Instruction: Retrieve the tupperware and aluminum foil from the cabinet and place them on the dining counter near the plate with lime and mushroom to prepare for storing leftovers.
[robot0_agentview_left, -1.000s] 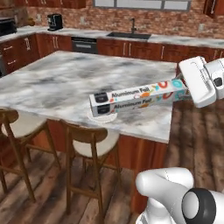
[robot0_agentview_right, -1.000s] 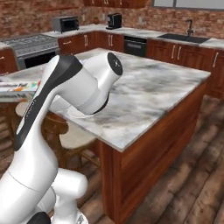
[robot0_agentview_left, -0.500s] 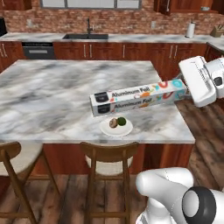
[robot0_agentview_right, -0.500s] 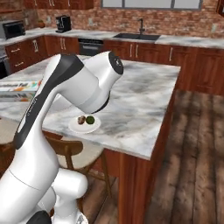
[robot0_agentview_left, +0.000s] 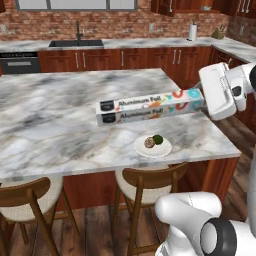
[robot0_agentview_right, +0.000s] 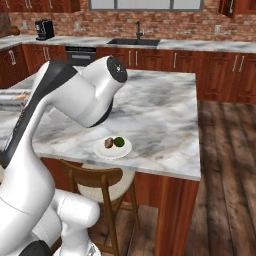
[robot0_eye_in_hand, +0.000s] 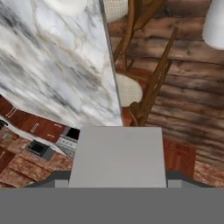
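My gripper (robot0_agentview_left: 201, 100) is shut on the right end of a long aluminum foil box (robot0_agentview_left: 149, 106), holding it level above the marble dining counter (robot0_agentview_left: 50, 115). Just below and in front of the box, a white plate (robot0_agentview_left: 153, 146) with a lime (robot0_agentview_left: 158, 139) and a mushroom (robot0_agentview_left: 148, 143) sits near the counter's front edge. In the right base view the plate (robot0_agentview_right: 113, 147) lies to the right of my arm. In the hand view the grey box (robot0_eye_in_hand: 118, 155) runs up from between the jaws, over the counter (robot0_eye_in_hand: 52, 65) edge. The tupperware is out of view.
Two wooden stools (robot0_agentview_left: 149, 184) (robot0_agentview_left: 27, 200) are tucked under the counter's front edge, and both appear in the hand view. A back counter carries a sink (robot0_agentview_left: 75, 44), a paper towel roll (robot0_agentview_left: 192, 32) and a coffee machine (robot0_agentview_right: 44, 29). Wooden floor lies to the right.
The base has driven along the counter, so the whole scene has shifted and the plate has come into view below the box. The foil box stays gripped the same way.
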